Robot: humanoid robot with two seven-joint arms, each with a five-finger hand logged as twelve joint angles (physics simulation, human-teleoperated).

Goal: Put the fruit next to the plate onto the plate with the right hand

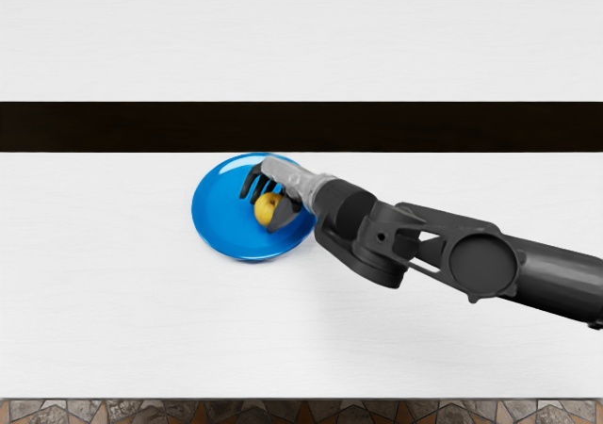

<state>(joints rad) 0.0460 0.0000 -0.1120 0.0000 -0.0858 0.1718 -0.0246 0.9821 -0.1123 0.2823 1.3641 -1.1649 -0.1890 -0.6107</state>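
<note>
One arm in view: the right arm [452, 254] is seen entering from the right edge and reaching across the tabletop [141, 330] to the plate; the left arm is not shown.
Right hand: the right hand [278, 187] is held over the right half of the plate, with its dark fingers [251, 185] curled downward and closed around the fruit.
Fruit: a small yellow fruit [267, 209] is seen between the fingers, inside the plate's outline and a little right of its centre; its kind cannot be told.
Plate: a round blue plate [221, 212] is set on the white tabletop near the middle of the view, and its left half is left bare.
Contact: whether the fruit is resting on the plate or is held just above it cannot be told from this angle.
Step in hand: the placing step is judged to be under way, since the fruit is over the plate but is not yet released.
Next move: a short lowering may be needed until the fruit is borne by the plate; the fingers are then to be opened gently and the hand lifted straight up.
Risk: a round fruit may be rolled toward the rim if it is dropped or brushed as the fingers are withdrawn.
</note>
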